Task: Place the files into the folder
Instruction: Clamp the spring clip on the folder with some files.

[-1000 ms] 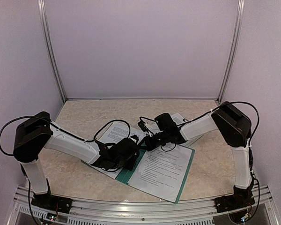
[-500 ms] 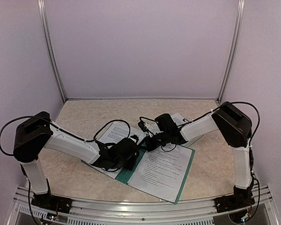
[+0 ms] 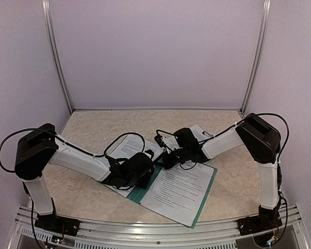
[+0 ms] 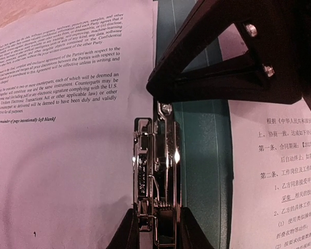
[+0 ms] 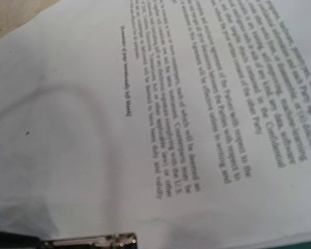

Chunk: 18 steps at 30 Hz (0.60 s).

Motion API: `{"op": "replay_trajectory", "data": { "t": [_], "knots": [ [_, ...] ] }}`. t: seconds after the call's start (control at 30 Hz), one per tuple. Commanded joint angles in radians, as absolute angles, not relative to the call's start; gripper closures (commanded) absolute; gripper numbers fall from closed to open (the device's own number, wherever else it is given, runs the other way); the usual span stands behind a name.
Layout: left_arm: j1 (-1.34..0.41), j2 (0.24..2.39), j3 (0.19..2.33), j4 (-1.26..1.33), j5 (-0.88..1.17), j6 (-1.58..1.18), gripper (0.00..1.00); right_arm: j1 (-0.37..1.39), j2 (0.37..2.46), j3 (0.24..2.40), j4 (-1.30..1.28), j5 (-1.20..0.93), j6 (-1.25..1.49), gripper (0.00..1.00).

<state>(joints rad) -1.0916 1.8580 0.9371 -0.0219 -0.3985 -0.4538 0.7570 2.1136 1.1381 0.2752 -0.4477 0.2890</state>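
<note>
The dark teal folder [image 3: 209, 185] lies open on the table, and its spine [image 4: 202, 155] shows between two sheets. One file [image 3: 182, 188] with printed text rests on the right leaf. Another file [image 4: 67, 150] lies over the left side. My left gripper [image 4: 158, 220] is shut on the silver metal clip [image 4: 156, 176] at the spine, one finger on each side. My right gripper [image 3: 165, 158] is shut, its tip low over the left sheet's edge just beyond the clip. Its fingers do not show in the right wrist view, only the sheet [image 5: 160, 104] and the clip's end [image 5: 93, 241].
A further printed sheet [image 3: 198, 129] lies on the table behind the right arm. Black cables loop over both wrists. The beige tabletop [image 3: 93, 129] is walled by pale panels at the back and sides, with a metal rail [image 3: 145, 236] along the near edge.
The right arm's wrist has shifted slightly toward the near right, and the folder's right leaf has moved a little with it. The left arm has kept its place on the clip.
</note>
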Motion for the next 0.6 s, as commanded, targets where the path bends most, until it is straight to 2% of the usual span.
{"op": "replay_trajectory", "data": {
  "t": [0.0, 0.57],
  "knots": [
    [-1.095, 1.856, 0.913, -0.117, -0.325, -0.458, 0.85, 0.738, 2.175, 1.053, 0.020, -0.268, 0.254, 1.00],
    [-1.096, 1.863, 0.927, -0.124, -0.325, -0.444, 0.85, 0.762, 2.093, 1.100, -0.033, -0.332, 0.243, 1.00]
  ]
}}
